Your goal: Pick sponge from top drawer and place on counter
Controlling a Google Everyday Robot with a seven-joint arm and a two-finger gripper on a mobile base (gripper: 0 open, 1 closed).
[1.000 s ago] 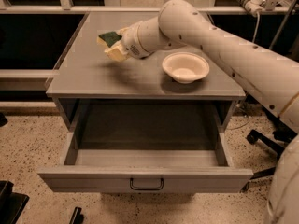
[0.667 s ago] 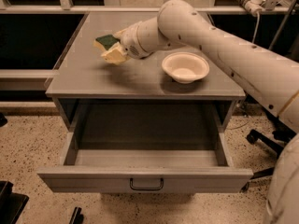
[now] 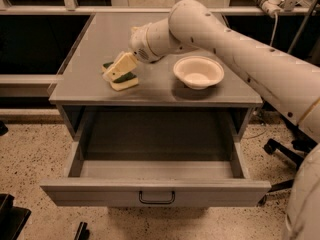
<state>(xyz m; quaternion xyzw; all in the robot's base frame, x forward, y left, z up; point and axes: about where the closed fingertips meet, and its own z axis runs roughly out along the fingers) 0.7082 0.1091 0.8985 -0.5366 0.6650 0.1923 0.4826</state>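
The counter carries a sponge right beneath the gripper, which hangs low over its left half, and a white bowl off to the gripper's right.

My gripper, low over the left half of the counter, covers the middle of the sponge; only its green and yellow edges show. My arm runs out at the right edge. The rear floor of the top drawer lies in shadow.

The thick cream-white arm reaches in from the right, its cream two-finger gripper tilted downward at its end.
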